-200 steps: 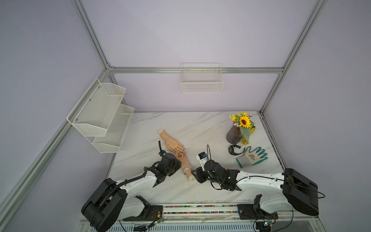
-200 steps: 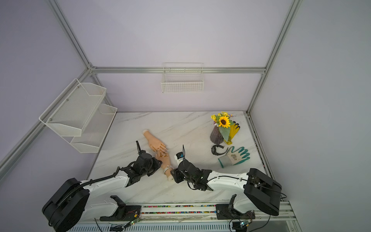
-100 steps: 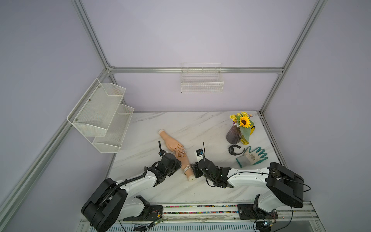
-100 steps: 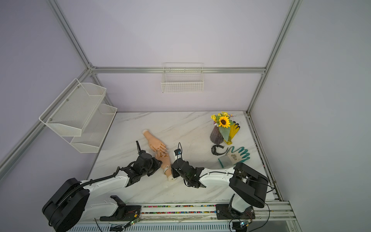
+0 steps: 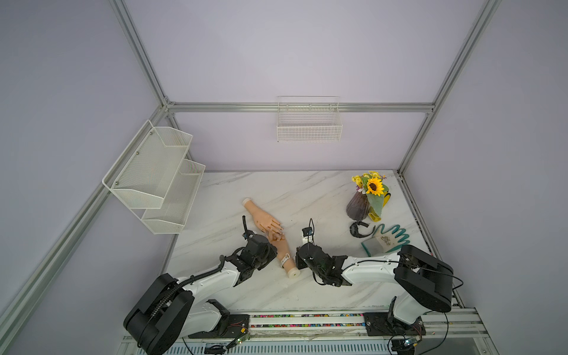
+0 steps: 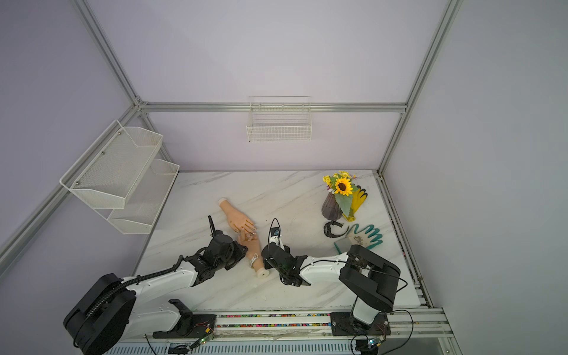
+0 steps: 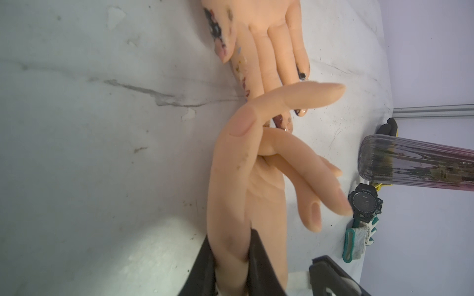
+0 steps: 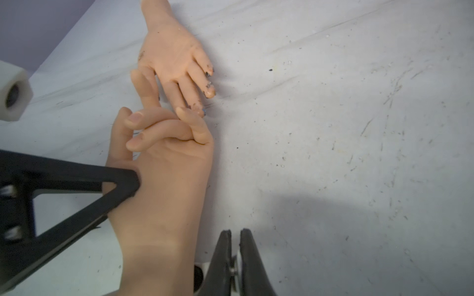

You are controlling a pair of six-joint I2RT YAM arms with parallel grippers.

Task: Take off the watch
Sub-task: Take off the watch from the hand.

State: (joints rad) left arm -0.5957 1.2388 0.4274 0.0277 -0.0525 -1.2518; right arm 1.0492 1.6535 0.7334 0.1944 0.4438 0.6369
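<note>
**Left hand** (image 7: 230, 253): closed on the flesh-coloured mannequin that wears the watch (image 7: 230, 179). It grips the edge below the thumb, with 1 black finger (image 7: 256, 256) on each face.

**Right hand** (image 8: 235, 233): its 2 black fingers stand almost together, just beside the mannequin's wrist. A small grey piece sits between them. Whether it belongs to the strap cannot be told.

**Task item**: the white-strapped wristwatch (image 5: 285, 259) is still round the mannequin's wrist near the cut end, between the 2 hands. The mannequin lies on the white marble-patterned counter (image 5: 307, 196). Its fingers overlap those of a second flesh-coloured mannequin with paint-smeared fingertips (image 5: 262, 216).

**Writing**: the black digital watch (image 7: 365, 202) has dial markings that are too small to read. The white knit glove with teal fingers (image 5: 387, 239) carries a dark print, also illegible.

**View differences**:
- Both top views show the white strap across the wrist, while each wrist view catches only a sliver of white at its edge.
- Only the left wrist view shows the black watch's face.
- Only the right wrist view shows how close the right hand's fingers stand — in the top views its own body hides them.
- The dark ribbed vase of sunflowers (image 6: 332, 207) and the yellow glove behind it (image 6: 358, 196) are seen whole only from above.
</note>
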